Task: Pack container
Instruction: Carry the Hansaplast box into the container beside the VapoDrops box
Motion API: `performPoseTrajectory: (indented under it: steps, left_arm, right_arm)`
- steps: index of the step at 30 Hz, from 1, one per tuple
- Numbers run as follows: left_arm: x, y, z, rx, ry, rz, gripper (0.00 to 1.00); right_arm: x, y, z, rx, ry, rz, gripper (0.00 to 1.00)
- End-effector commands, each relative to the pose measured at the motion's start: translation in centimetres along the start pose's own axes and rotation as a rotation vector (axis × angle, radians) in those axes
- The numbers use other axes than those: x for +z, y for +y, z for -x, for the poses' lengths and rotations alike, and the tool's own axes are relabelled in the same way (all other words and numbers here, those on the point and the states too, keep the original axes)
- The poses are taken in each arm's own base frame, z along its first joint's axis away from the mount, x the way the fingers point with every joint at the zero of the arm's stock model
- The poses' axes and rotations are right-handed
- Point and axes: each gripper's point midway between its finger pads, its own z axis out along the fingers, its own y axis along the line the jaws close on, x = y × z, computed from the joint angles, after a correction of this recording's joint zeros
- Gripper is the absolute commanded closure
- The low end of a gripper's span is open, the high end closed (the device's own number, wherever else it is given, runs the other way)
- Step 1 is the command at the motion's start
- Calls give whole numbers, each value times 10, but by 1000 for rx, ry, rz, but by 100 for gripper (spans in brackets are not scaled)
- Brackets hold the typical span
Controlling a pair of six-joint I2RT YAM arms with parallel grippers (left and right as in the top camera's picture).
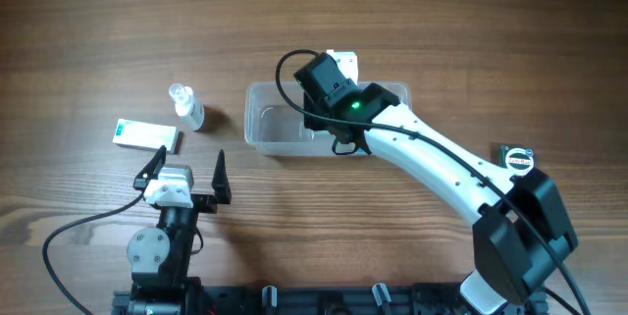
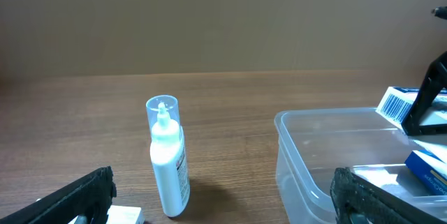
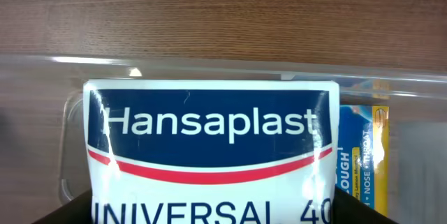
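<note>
The clear plastic container [image 1: 263, 124] stands mid-table. My right gripper [image 1: 329, 99] hangs over it, shut on a white and blue Hansaplast box [image 3: 209, 147], whose white end shows past the far rim [image 1: 343, 60]. In the right wrist view the box is held above the container's rim [image 3: 209, 63], next to a blue and yellow box [image 3: 360, 161] that lies inside. My left gripper [image 1: 186, 173] is open and empty, near the front edge, left of the container [image 2: 314, 154].
A small clear-capped white bottle [image 1: 186, 107] stands left of the container, also in the left wrist view [image 2: 167, 158]. A white and green box [image 1: 147, 135] lies further left. A small dark green box lies at the right.
</note>
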Motion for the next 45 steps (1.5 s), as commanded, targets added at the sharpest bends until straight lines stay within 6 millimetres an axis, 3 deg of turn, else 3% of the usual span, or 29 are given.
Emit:
performPoseTrajectory:
  steps: [1,6,14,19,23,30,35,37,41,44,45]
  left_arm:
    - [0,-3,-2,23,-1,-16,0]
    - [0,-3,-2,23,-1,-16,0]
    - [0,-3,-2,23,-1,-16,0]
    - [0,-3,-2,23,-1,-16,0]
    - [0,-3,-2,23,-1,-16,0]
    - [0,-3,-2,23,-1,-16,0]
    - [0,-3,-2,23,-1,-16,0]
    - [0,-3,-2,23,-1,-16,0]
    - [0,-3,-2,23,-1,-16,0]
    - [0,-3,-2,23,-1,-16,0]
    - [0,-3,-2,23,-1,-16,0]
  right_arm:
    - [16,-5,-7,-3,14,-51,21]
    - [27,-6,-13,-4,38,-68,21]
    - [27,-4,-14,7,42,-57,20]
    - [27,-1,-16,5,54,-42,2]
    - [27,-1,-16,4,54,-42,1]
    - [26,-2,-21,-12,78,-41,10]
    - [23,-7,-27,-32,112,-47,32]
    - [12,-9,-21,-17,100,-29,39]
    - [-26,-18,3,29,20,13,38]
    - [-69,-43,21,59,-55,15,34]
    - [-84,-60,23,79,-71,-16,32]
